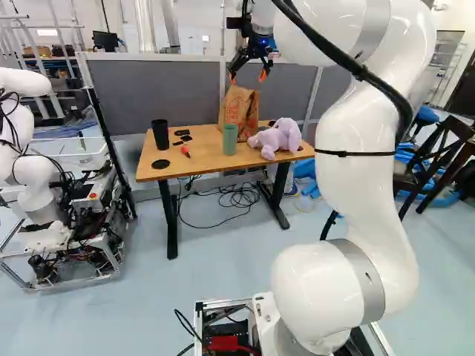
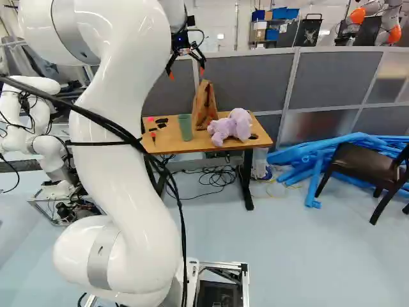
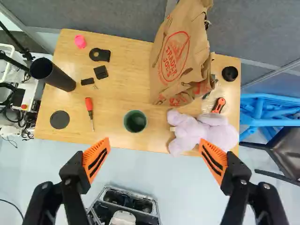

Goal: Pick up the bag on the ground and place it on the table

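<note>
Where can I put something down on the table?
The table is bare between the red screwdriver and green cup, and more widely between the small black parts and paper bag. It's crowded where the bag, purple plush and orange-handled tool bunch.

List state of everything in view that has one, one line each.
gripper: open, holding nothing, above the table
paper bag: upright on the table, top crumpled
table: standing level
green cup: upright, mouth open
black cup: upright, mouth open
plush toy: lying on the table
screwdriver: lying flat
cables: tangled on the floor
</note>
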Tool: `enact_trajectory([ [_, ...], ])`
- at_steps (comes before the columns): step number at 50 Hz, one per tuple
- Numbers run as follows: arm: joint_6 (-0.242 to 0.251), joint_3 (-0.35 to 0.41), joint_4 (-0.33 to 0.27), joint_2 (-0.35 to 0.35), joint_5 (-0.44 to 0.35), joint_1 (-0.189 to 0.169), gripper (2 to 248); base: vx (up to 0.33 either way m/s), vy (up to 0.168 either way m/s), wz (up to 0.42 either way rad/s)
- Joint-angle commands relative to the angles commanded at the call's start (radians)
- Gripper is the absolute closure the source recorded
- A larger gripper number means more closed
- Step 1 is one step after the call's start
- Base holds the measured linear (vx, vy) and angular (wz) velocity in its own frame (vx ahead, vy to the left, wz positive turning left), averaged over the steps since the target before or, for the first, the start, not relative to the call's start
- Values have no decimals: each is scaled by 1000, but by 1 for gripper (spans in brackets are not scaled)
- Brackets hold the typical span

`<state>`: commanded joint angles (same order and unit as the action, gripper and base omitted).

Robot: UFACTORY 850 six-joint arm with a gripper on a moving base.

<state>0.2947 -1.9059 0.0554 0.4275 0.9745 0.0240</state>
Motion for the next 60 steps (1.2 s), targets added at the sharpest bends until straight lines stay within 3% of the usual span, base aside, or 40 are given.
enact_trajectory([
  [30, -6, 37, -1, -14, -37, 0, 3, 5, 0, 0],
  [60, -28, 173, -5, -67, -175, -2, 3, 0, 0, 0],
])
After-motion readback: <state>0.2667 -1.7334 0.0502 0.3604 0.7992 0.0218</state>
